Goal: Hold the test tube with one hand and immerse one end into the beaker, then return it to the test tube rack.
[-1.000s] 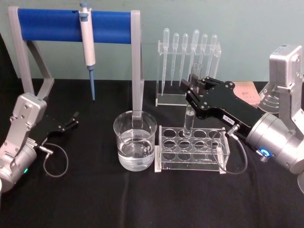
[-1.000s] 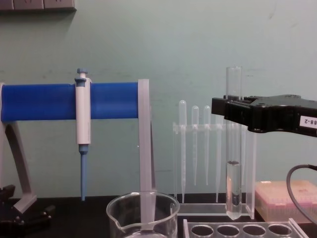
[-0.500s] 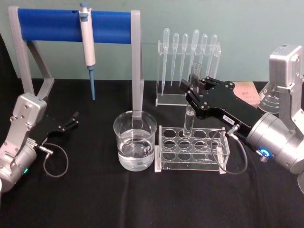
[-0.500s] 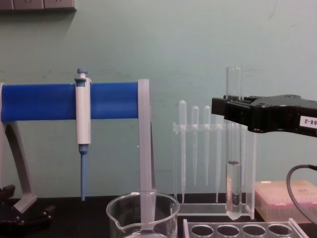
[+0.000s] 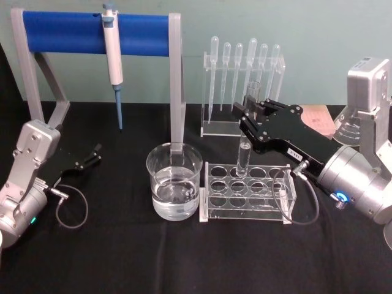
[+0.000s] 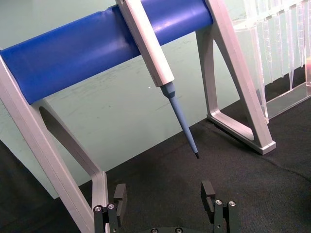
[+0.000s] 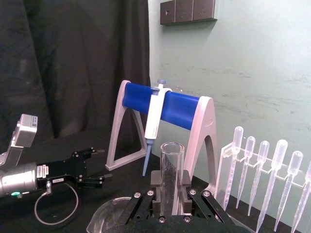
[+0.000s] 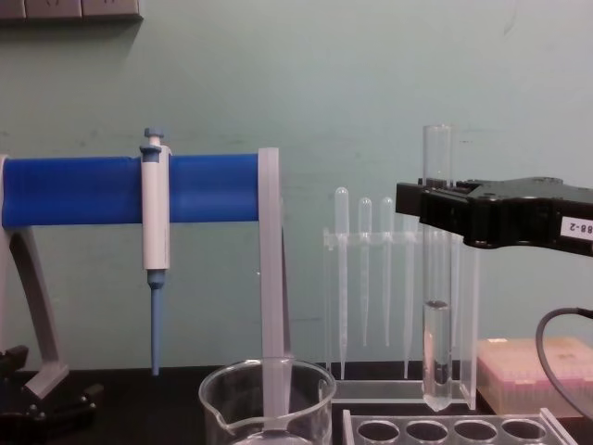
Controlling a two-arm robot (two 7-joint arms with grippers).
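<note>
Test tube (image 8: pixel 436 357) upright, clamped in right pincer (image 8: pixel 435 206)

Bright, even, diffuse indoor light

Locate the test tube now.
In chest view the test tube stands upright in the right gripper, its bottom just above the rack, right of the beaker.
</note>
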